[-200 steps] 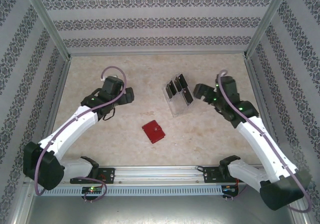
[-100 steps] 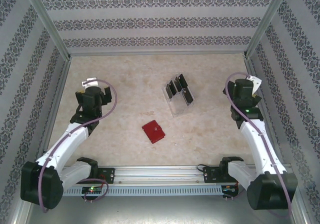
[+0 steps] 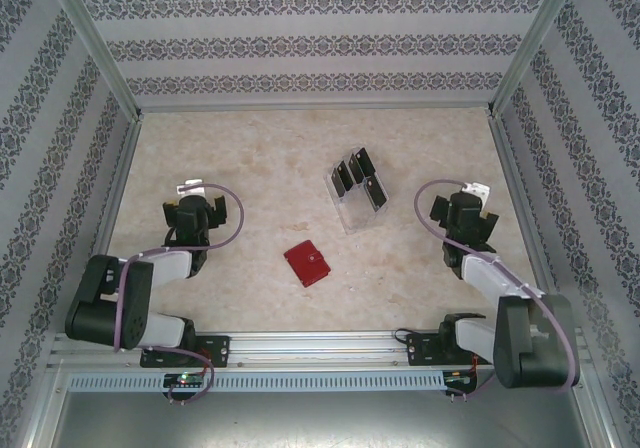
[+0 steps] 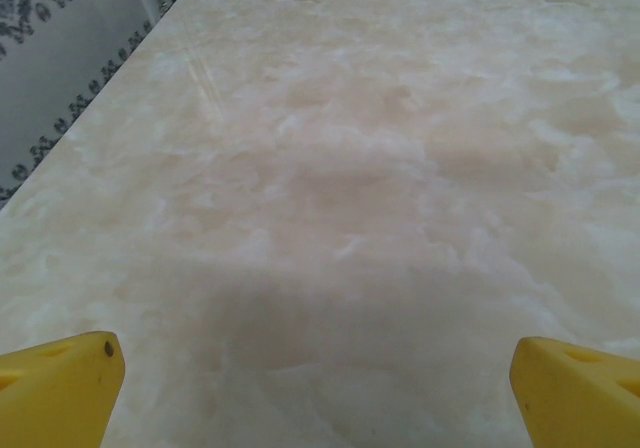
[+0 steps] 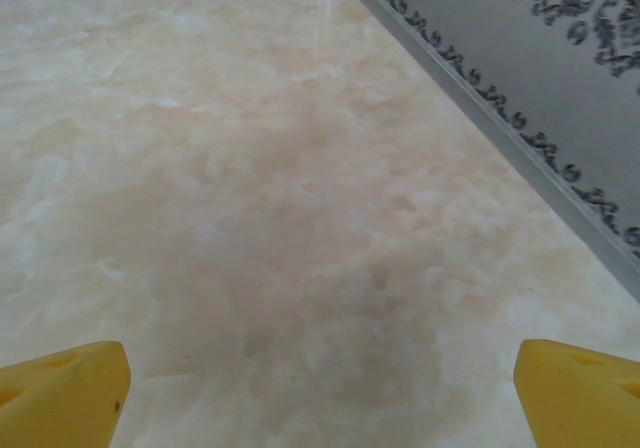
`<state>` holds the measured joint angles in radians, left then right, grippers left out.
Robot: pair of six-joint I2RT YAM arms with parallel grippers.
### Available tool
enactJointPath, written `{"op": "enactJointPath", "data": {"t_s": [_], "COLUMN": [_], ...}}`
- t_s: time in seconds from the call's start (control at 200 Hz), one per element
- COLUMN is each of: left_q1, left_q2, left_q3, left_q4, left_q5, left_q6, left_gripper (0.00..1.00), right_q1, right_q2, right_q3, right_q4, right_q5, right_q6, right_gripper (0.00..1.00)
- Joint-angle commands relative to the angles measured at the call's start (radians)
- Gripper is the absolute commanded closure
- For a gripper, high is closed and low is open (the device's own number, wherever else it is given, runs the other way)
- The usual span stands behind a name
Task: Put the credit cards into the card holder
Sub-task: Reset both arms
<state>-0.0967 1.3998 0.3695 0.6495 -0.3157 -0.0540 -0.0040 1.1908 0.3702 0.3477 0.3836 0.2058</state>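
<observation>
I have both arms drawn in close to their bases: the left arm [image 3: 110, 298] by the left wall, the right arm [image 3: 525, 338] by the right wall. On the left wrist view the left fingers [image 4: 55, 388] stand spread wide, released, with nothing between them and bare counter [image 4: 330, 188] ahead. The right fingers [image 5: 60, 393] are spread just as wide and empty, over bare counter, with the patterned wall [image 5: 560, 78] running past on their right. The wallet [image 3: 308, 263] lies flat and closed on the counter, roughly midway between the two arms, well apart from both. The cards [image 3: 376, 195] stand upright in a clear rack [image 3: 352, 216] just beyond the wallet and a little to its right, not touching it. I see several dark cards there, set on the rack's steps.
</observation>
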Motion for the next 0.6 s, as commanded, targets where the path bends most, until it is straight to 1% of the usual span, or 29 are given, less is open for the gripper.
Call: {"op": "enactJointPath", "data": {"t_s": [0.0, 0.065, 0.1, 0.12, 0.14, 0.165, 0.19, 0.235, 0.25, 0.27, 0.285, 0.295, 0.325, 0.335, 0.35, 0.355, 0.38, 0.395, 0.41, 0.435, 0.455, 0.47, 0.5, 0.525, 0.595], "left_q1": [0.02, 0.022, 0.023, 0.025, 0.027, 0.035, 0.043, 0.063, 0.068, 0.073, 0.075, 0.075, 0.08, 0.082, 0.087, 0.089, 0.093, 0.094, 0.094, 0.094, 0.094, 0.094, 0.094, 0.094, 0.094], "left_q2": [0.051, 0.097, 0.124, 0.134, 0.136, 0.134, 0.135, 0.157, 0.171, 0.197, 0.206, 0.204, 0.173, 0.167, 0.167, 0.17, 0.188, 0.195, 0.196, 0.183, 0.175, 0.175, 0.187, 0.191, 0.183], "left_q3": [-0.007, -0.006, -0.001, 0.005, 0.012, 0.021, 0.031, 0.029, 0.021, 0.005, 0.001, 0.003, 0.024, 0.03, 0.032, 0.031, 0.02, 0.015, 0.014, 0.021, 0.028, 0.028, 0.022, 0.017, 0.024], "left_q4": [0.21, 0.249, 0.273, 0.281, 0.27, 0.242, 0.22, 0.229, 0.248, 0.327, 0.359, 0.354, 0.251, 0.227, 0.217, 0.222, 0.281, 0.309, 0.316, 0.276, 0.244, 0.242, 0.278, 0.298, 0.267], "left_q5": [0.109, 0.139, 0.155, 0.162, 0.169, 0.182, 0.198, 0.224, 0.233, 0.239, 0.238, 0.238, 0.247, 0.253, 0.263, 0.266, 0.271, 0.27, 0.271, 0.271, 0.273, 0.273, 0.272, 0.273, 0.273], "left_q6": [0.068, 0.082, 0.09, 0.093, 0.092, 0.082, 0.073, 0.056, 0.053, 0.059, 0.06, 0.058, 0.045, 0.042, 0.039, 0.039, 0.043, 0.047, 0.047, 0.04, 0.038, 0.037, 0.041, 0.045, 0.039], "left_gripper": [0.0, 0.0, 0.0, 0.0, 0.0, 0.0, 0.0, 0.0, 0.0, 0.0, 0.0, 0.0, 0.0, 0.0, 0.0, 0.0, 0.0, 0.0, 0.0, 0.0, 0.0, 0.0, 0.0, 0.0, 0.0], "right_q1": [0.004, 0.006, 0.012, 0.011, 0.012, 0.014, 0.016, 0.016, 0.016, 0.016, 0.018, 0.019, 0.025, 0.027, 0.027, 0.026, 0.026, 0.026, 0.026, 0.032, 0.036, 0.038, 0.048, 0.05, 0.059], "right_q2": [0.094, 0.136, 0.179, 0.208, 0.233, 0.25, 0.244, 0.227, 0.232, 0.256, 0.287, 0.313, 0.376, 0.376, 0.358, 0.345, 0.294, 0.291, 0.305, 0.339, 0.362, 0.357, 0.327, 0.305, 0.336], "right_q3": [-0.02, -0.018, -0.02, -0.053, -0.071, -0.074, -0.069, -0.036, -0.033, -0.033, -0.033, -0.034, -0.052, -0.049, -0.038, -0.035, 0.014, 0.019, 0.01, -0.015, -0.02, -0.02, -0.005, 0.004, -0.018], "right_q4": [0.354, 0.392, 0.476, 0.53, 0.602, 0.645, 0.631, 0.521, 0.51, 0.524, 0.551, 0.604, 0.751, 0.746, 0.68, 0.666, 0.488, 0.473, 0.502, 0.636, 0.692, 0.687, 0.601, 0.537, 0.635], "right_q5": [-0.057, -0.092, -0.1, -0.108, -0.11, -0.123, -0.14, -0.197, -0.21, -0.226, -0.23, -0.226, -0.21, -0.209, -0.209, -0.209, -0.208, -0.207, -0.207, -0.197, -0.193, -0.182, -0.148, -0.146, -0.138], "right_q6": [-0.036, -0.057, -0.07, -0.074, -0.078, -0.087, -0.095, -0.112, -0.118, -0.122, -0.126, -0.133, -0.134, -0.133, -0.132, -0.13, -0.123, -0.122, -0.13, -0.138, -0.14, -0.141, -0.14, -0.135, -0.152], "right_gripper": [0.02, 0.02, 0.02, 0.02, 0.02, 0.02, 0.02, 0.02, 0.02, 0.02, 0.02, 0.02, 0.02, 0.02, 0.02, 0.02, 0.02, 0.02, 0.02, 0.02, 0.02, 0.02, 0.02, 0.02, 0.02]}}
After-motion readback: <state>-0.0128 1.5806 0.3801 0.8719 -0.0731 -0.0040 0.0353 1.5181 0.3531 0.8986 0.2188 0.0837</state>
